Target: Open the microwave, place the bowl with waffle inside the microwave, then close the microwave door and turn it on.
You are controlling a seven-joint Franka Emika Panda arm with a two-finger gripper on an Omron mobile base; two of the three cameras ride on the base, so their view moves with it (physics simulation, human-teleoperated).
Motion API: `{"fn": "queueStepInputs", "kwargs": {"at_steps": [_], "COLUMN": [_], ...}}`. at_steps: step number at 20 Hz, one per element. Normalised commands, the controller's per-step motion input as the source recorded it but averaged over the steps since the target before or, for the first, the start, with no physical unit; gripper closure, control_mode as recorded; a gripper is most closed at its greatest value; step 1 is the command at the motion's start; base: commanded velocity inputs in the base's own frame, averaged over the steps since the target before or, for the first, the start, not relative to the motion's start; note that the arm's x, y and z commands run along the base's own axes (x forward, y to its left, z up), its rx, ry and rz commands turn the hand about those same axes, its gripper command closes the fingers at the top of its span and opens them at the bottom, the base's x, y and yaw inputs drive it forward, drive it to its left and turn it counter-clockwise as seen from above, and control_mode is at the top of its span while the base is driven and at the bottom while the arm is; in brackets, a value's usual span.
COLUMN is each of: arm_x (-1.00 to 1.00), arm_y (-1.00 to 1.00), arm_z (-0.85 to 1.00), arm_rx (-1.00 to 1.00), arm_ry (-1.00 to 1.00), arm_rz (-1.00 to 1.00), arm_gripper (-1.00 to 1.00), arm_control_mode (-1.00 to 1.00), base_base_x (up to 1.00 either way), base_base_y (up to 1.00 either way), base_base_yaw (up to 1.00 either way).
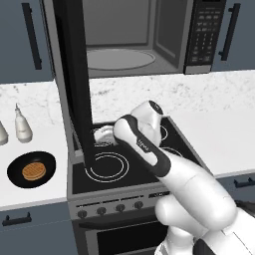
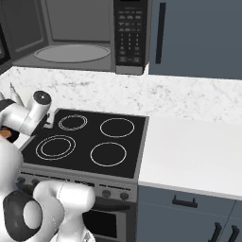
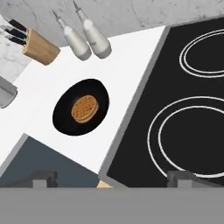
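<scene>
The microwave [image 1: 149,35] hangs open above the stove, its grey inside and round turntable [image 1: 119,59] showing. The microwave door [image 1: 74,84] is swung out to the left, edge-on as a tall dark panel. The black bowl [image 1: 15,172] sits on the white counter left of the stove, the waffle [image 1: 34,171] flat inside it. In the hand view the bowl [image 3: 63,118] and waffle [image 3: 85,108] lie up and left of my gripper [image 3: 113,179], which hovers open and empty above the stove's left edge. Its fingertips [image 3: 43,177] stand wide apart.
Two white bottles [image 3: 87,37] and a wooden knife block [image 3: 37,48] stand behind the bowl. The black four-ring stove [image 2: 90,142] is below me, with white counter [image 2: 189,151] to its right. The open door stands between my hand and the left counter in the left base view.
</scene>
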Motion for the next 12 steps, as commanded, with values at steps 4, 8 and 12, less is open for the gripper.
{"fn": "queueStepInputs", "kwargs": {"at_steps": [4,8,12], "arm_x": [0.68,0.36,0.42], "arm_y": [0.63,0.90,0.73], "arm_z": [-0.31,-0.33,-0.35], "arm_rx": [0.00,-0.09,-0.08], "arm_ry": [0.18,0.03,0.03], "arm_rz": [0.00,0.00,0.00], "arm_gripper": [-1.00,-1.00,-1.00], "arm_control_mode": [-1.00,-1.00,-1.00], "base_base_x": [0.00,0.00,0.00], "base_base_y": [0.00,0.00,0.00], "base_base_yaw": [0.00,0.00,0.00]}}
